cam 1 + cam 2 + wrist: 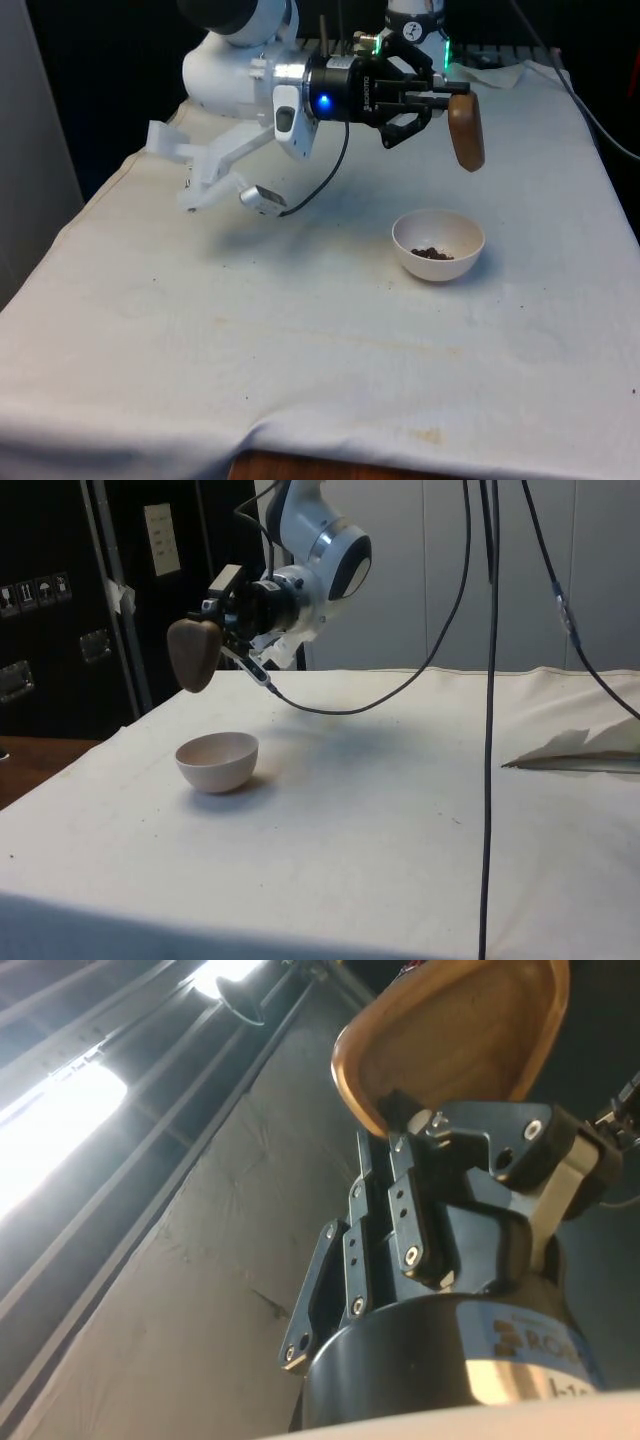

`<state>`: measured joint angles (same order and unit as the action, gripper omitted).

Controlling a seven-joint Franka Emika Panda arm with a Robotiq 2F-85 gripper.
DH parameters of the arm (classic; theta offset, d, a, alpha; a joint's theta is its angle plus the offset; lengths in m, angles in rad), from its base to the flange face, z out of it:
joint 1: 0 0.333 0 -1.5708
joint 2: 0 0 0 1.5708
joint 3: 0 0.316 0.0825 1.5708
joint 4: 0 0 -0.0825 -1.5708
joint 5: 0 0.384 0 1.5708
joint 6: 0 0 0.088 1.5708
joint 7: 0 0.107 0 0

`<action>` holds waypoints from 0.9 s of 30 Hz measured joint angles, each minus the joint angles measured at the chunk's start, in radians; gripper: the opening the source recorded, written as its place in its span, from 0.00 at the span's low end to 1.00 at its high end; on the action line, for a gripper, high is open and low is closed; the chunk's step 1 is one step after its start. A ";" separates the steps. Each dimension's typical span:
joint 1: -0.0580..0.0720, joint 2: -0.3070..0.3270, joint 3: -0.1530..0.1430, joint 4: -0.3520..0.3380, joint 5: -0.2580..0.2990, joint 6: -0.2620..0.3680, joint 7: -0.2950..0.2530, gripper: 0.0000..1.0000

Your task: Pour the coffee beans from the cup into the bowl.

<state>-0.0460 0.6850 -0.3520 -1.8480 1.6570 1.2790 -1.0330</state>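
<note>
Going by the front view, the brown cup (pixel 466 131) is clamped at its rim by the gripper (pixel 448 100), held tipped in the air above the white bowl (pixel 438 245), where coffee beans (pixel 432 254) are already piled.

The table (pixel 300 330) is viewed lengthwise in the front view, from its near end, slightly from above. In the side view it is seen from low beside one long edge, looking across at dark cabinets (pixel 60 600). The bowl (pixel 438 245) and the cup (pixel 466 130) held above it by the gripper (pixel 445 98) are shared by both views. In the wrist view, the cup's rim and the fingers (pixel 420 1210) are seen from very near.
</note>
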 measured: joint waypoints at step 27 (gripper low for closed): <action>0.021 -0.046 -0.002 0.000 -0.092 0.095 -0.002 0.03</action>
<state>-0.0250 0.6390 -0.3540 -1.8480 1.5650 1.3740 -1.0350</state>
